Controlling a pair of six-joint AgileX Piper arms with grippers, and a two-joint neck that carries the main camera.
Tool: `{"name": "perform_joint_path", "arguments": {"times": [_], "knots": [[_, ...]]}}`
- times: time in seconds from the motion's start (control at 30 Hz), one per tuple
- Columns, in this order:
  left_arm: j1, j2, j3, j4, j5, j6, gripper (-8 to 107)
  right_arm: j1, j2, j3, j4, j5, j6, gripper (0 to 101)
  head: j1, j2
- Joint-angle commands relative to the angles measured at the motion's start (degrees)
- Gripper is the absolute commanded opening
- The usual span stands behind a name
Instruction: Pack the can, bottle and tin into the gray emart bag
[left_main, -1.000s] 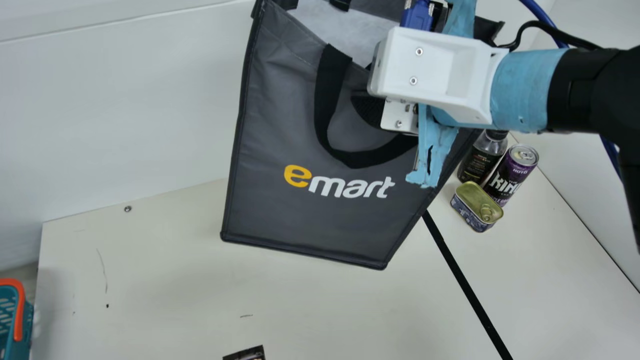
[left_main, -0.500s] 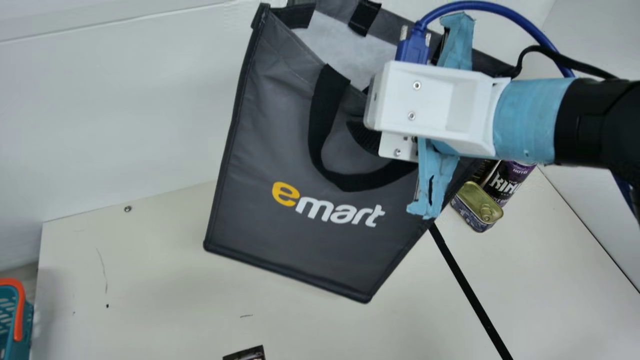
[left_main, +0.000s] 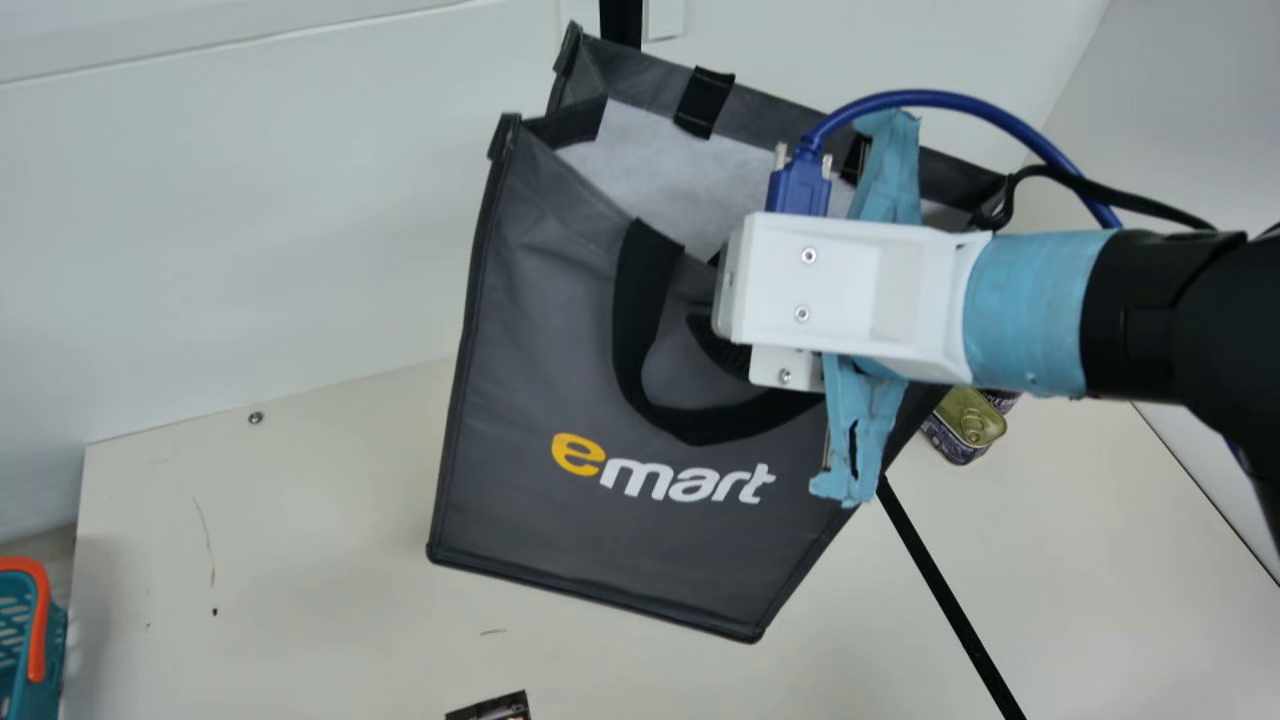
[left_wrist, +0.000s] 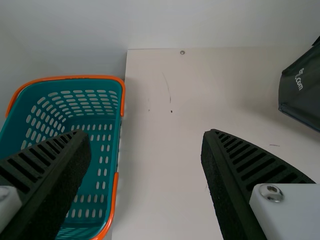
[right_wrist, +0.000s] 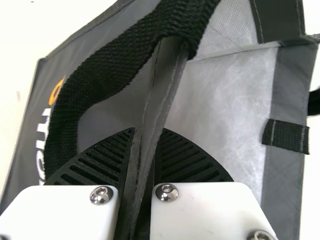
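Step in hand, as judged: positioning of the gray emart bag (left_main: 560, 360) for packing, with tin and can outside. Nearest, in the right wrist view: right end effector (right_wrist: 148, 145), closed on the rim of the bag's front wall, one finger to either side of the cloth, beside the strap handle (right_wrist: 65, 115). Likewise near, in the left wrist view: left end effector (left_wrist: 147, 134), spread wide, with nothing between the fingers. Farther off, in the main view: bag tilted, mouth open, pale lining exposed; contact between base and desk (left_main: 300, 580) impossible to tell. Past the bag's right side: tin (left_main: 968, 420) on the desk, with a sliver of can (left_main: 1002, 401) just behind. Next move, probably: lowering and squaring of the base, then release without collapse of the mouth, then loading. Writing, again near to far: large lettering (left_main: 578, 453) across the bag's front, yellow initial followed by white characters, slanted with the tilt; smaller white characters (left_wrist: 299, 82) on a bag panel in the left wrist view; fine marking on the tin's side, too small to read; partly hidden pale print on the can.
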Motion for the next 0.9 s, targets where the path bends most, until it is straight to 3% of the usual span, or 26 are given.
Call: {"name": "perform_joint_path", "arguments": {"times": [0.0, 0.87], "knots": [[0.0, 0.0, 0.0, 0.0, 0.0, 0.0, 90, 0.5, -0.2, 0.7, -0.2, 0.0, 0.2, 0, -1.3, -0.1], [0.0, 0.0, 0.0, 0.0, 0.0, 0.0, 90, 7.0, -2.8, 6.8, -3.4, 0.0, 4.2, 0, -1.3, -0.1]]}}
